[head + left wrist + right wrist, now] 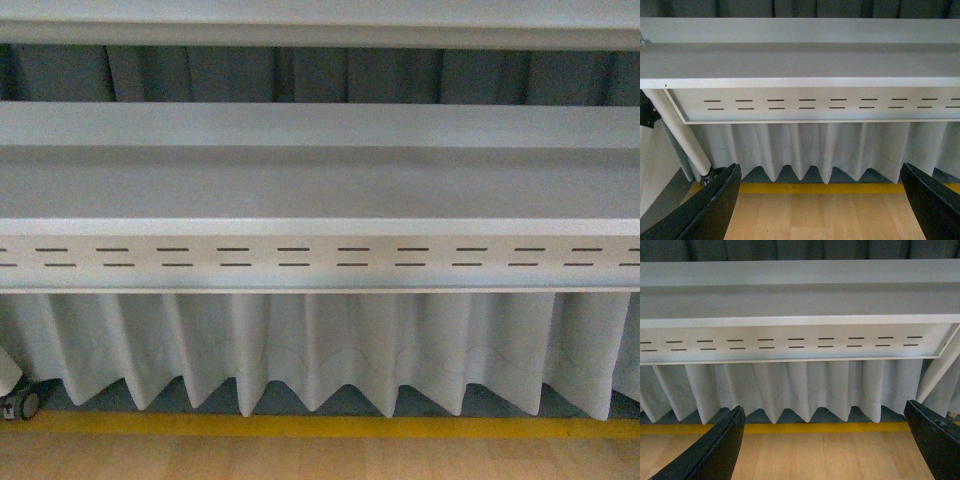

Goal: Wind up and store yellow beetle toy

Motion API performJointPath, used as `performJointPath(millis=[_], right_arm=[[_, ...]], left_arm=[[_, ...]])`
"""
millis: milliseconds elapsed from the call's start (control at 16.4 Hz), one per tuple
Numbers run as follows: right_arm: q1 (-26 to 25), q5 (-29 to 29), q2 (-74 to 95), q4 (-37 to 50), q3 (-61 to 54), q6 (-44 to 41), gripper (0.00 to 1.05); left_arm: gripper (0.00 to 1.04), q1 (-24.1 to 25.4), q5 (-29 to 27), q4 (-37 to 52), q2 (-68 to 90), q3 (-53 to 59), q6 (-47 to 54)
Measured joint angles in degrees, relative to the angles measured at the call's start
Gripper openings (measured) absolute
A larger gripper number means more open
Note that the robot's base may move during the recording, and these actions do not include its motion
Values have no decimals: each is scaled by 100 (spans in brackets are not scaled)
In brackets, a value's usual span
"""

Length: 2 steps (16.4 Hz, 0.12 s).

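The yellow beetle toy is out of view in every frame. My left gripper (822,202) is open and empty, its black fingers (705,207) spread wide over a wooden floor, facing a white shelf unit. My right gripper (825,445) is open and empty too, its black fingers (715,450) spread over the same floor, facing the shelf. Neither arm shows in the front view.
A white metal shelf (320,185) with a slotted front lip (320,257) spans the front view, another shelf above it. A white pleated curtain (320,350) hangs below. Yellow floor tape (320,427) runs along it. A caster wheel (22,405) and a slanted white leg (677,132) stand at left.
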State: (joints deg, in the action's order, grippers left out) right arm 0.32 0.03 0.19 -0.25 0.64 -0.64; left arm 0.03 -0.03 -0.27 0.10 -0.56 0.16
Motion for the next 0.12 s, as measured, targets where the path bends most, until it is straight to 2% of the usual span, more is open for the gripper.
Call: performJointPath(millis=[122], right_arm=[[0, 0, 0, -2, 0, 0, 98]], left_arm=[[98, 0, 0, 0, 0, 0, 0]])
